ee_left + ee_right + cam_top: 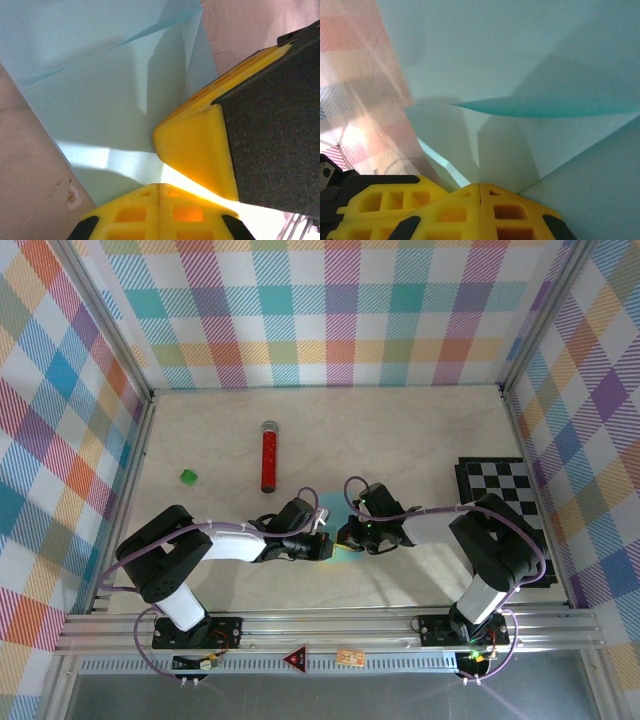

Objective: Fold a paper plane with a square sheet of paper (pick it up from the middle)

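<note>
Pale wooden table (pixel 420 430) boxed in on three sides by plaid walls, with an aluminium rail (pixel 330 620) along the near edge. Just past the rail, both arm bases, then the two claws tip to tip at the middle of the near half: left gripper (pixel 322 538) and right gripper (pixel 346 538), close enough to touch. Beneath them, a good part of the cyan paper (pixel 336 554), the rest covered from above by the wrists. From the left wrist, fingers (pixel 135 215) pressed together, paper running in under the tips; hard to tell whether pinched or merely pressed down. Alongside, the other claw's yellow finger bearing on the same sheet. From the right wrist, fingers (pixel 505 210) likewise closed, clamped where several creases converge, sheet edges cut off by the frame. Open wood left, right and beyond. Farther off, a green block (pixel 188 477) and a red glittery tube (pixel 268 455), well apart from the claws. At the right wall, a checkered board (pixel 505 480), near corner hidden behind the right arm.
</note>
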Motion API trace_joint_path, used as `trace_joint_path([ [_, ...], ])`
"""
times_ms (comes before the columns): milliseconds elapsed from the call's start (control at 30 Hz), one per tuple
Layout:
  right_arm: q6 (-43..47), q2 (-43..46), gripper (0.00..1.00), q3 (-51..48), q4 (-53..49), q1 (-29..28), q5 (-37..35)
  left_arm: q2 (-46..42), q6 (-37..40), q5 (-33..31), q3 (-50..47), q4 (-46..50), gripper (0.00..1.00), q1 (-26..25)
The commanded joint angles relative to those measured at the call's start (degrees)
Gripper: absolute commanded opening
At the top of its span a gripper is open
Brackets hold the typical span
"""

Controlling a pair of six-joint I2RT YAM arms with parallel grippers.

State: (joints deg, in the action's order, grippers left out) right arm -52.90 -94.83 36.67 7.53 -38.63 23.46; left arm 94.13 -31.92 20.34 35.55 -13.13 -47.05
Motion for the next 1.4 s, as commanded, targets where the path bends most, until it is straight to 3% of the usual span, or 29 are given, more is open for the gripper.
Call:
trace_joint_path([
  [0, 2.31, 1.4, 0.0, 0.73, -4.8, 1.75, -3.92, 2.23, 1.16, -2.94, -2.44, 9.14, 0.0, 0.41],
  [200, 1.41, 4.98, 0.0, 0.86, -0.81, 1.98, -0.44, 2.29, 1.37, -2.85, -2.42, 8.95, 0.0, 0.43],
  [333, -0.46, 2.59, 0.0, 0.93, 4.37, 1.3, 4.26, 2.42, 1.34, -2.86, -2.28, 8.67, 0.0, 0.41],
  [500, 0.45, -2.12, 0.0, 1.52, 1.89, 1.24, 1.64, 2.7, 1.65, -2.94, -1.71, 9.23, 0.0, 0.46],
  [1000, 3.34, -3.52, 0.0, 0.23, 4.86, 14.36, 4.02, 1.94, 1.19, -3.1, -2.68, 8.79, 0.0, 0.38],
  [1267, 4.08, 3.72, 0.0, 0.72, 1.63, 14.15, 6.75, 1.6, 1.09, -2.85, -2.51, 8.73, 0.0, 0.45],
  [1367, 3.1, 3.5, 0.0, 0.74, 2.41, 11.58, 7.63, 1.47, 1.16, -2.98, -2.42, 8.99, 0.0, 0.41],
])
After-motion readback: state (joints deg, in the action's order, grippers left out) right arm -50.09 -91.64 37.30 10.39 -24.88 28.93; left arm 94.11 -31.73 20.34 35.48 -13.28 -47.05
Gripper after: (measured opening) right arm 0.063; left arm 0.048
